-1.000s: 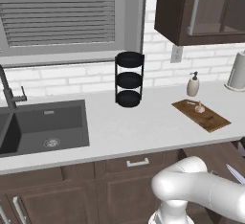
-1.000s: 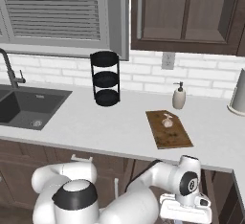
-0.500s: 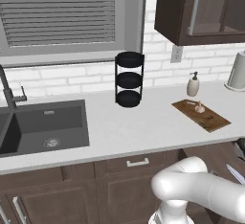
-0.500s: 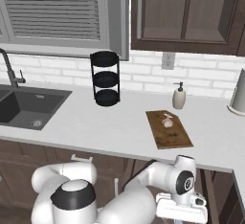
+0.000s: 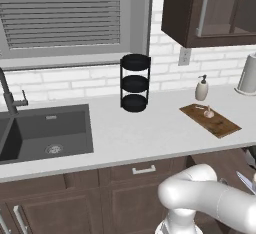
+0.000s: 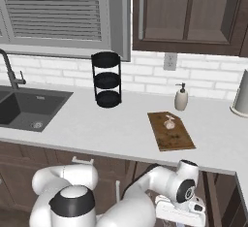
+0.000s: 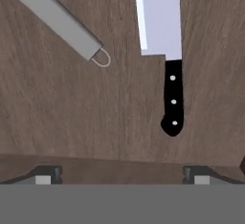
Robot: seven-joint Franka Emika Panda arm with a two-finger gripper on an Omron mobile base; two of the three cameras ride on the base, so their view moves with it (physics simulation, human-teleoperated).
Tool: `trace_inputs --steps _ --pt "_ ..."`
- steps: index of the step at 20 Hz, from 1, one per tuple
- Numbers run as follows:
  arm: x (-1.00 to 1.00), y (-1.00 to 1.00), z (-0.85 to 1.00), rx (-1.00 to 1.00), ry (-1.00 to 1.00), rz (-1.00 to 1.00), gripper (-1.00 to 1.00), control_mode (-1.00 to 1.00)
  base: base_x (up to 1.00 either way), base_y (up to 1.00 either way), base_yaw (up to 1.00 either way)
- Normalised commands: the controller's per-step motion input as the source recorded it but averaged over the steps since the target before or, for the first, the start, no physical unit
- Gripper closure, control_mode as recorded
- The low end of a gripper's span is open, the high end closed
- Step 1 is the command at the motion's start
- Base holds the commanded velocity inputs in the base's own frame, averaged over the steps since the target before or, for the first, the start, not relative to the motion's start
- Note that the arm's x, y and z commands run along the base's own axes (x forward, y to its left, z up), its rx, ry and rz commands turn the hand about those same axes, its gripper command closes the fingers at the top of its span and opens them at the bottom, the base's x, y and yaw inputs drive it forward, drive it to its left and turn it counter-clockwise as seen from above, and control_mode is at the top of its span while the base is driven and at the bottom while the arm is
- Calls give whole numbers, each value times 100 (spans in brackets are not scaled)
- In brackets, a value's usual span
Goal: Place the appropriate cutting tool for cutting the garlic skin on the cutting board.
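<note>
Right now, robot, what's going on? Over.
Hand open, empty, over knife on wood. Garlic waits on board. Grey tool beside knife, not blocking.

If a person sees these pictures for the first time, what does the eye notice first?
In the hand view, a knife with a pale blade and black riveted handle lies on brown wood, a grey bar beside it. On the counter, the garlic rests on the cutting board, near a black tiered rack.
</note>
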Motion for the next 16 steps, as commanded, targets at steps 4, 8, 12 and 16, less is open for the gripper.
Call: trace_inputs --steps 4,8,12,16 --pt "17 -2 -32 0 -11 0 -100 -100 0 0 0" --pt "34 0 -18 0 0 0 -100 -100 0 0 0" --pt "21 -1 -13 2 0 0 -100 -100 0 0 0" --pt "0 -19 -21 9 -1 0 -100 -100 0 0 0"
